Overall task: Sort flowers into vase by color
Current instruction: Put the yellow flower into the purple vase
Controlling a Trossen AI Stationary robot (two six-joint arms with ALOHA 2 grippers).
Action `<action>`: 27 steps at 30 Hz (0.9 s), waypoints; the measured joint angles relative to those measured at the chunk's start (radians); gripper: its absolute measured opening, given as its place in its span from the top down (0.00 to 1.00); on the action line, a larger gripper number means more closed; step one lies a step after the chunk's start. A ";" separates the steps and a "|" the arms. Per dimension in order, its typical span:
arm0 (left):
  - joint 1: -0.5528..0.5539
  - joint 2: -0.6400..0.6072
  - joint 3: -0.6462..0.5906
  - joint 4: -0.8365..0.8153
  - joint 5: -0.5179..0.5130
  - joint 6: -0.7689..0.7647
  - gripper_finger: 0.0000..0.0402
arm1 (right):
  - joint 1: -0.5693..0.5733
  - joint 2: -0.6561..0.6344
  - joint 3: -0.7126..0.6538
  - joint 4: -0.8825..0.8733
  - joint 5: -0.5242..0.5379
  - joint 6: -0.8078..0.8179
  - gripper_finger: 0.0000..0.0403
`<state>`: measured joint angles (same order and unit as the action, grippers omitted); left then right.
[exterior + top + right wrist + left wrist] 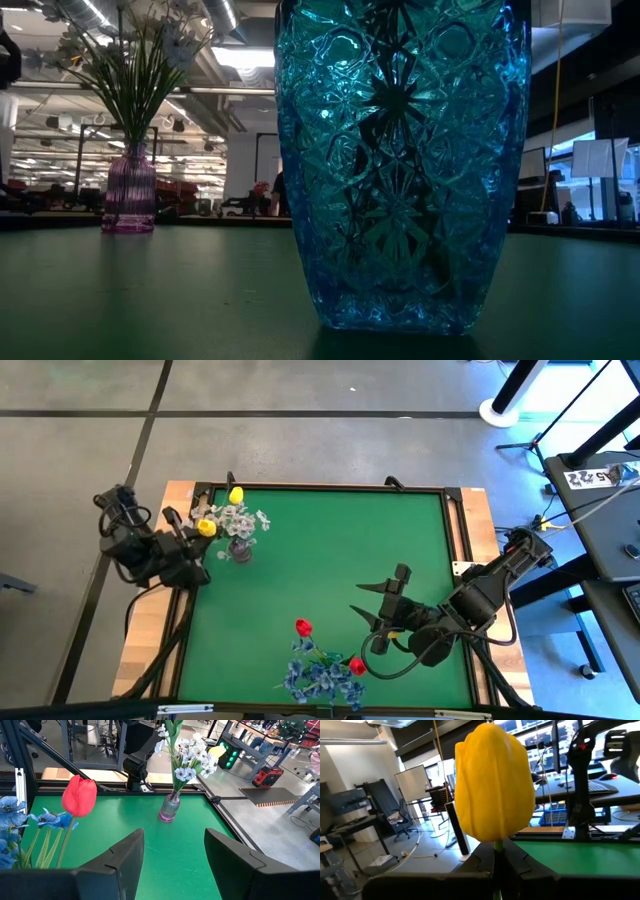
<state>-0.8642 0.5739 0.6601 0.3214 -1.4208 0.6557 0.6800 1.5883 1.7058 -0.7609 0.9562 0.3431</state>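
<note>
My left gripper (198,532) is at the table's far left, shut on a yellow tulip (492,780), whose head (207,528) stands above the fingers. Right beside it, a small pink vase (240,550) holds white sprays (192,755). A second yellow tulip head (236,495) shows just beyond the sprays. A blue glass vase (400,160) at the near edge holds a blue bunch (318,678) and two red tulips (303,627). My right gripper (366,603) hovers open at the near right, pointing toward the pink vase with nothing between its fingers. My left gripper pinches the yellow tulip's thin green stalk (498,845) just below the head, between its two shut fingers. The head stands upright above the fingers, clear of the table. The stalk below the fingers is hidden by the gripper.
The green mat (330,560) lies bare between the two vases. A wooden border and a black frame (455,530) run around it. Beyond the table's edges lie desks, stands and cables.
</note>
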 joint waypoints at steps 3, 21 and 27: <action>0.022 0.000 0.000 0.000 0.005 -0.026 1.00 | 0.000 0.000 0.000 0.000 0.000 0.000 0.48; 0.185 0.000 -0.021 0.001 0.086 -0.176 1.00 | 0.000 0.000 0.000 -0.001 -0.011 0.000 0.48; 0.175 -0.027 -0.023 0.004 0.080 -0.175 1.00 | 0.000 0.008 0.000 -0.002 -0.035 0.000 0.48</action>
<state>-0.6896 0.5474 0.6376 0.3258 -1.3408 0.4810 0.6800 1.5963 1.7058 -0.7632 0.9211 0.3435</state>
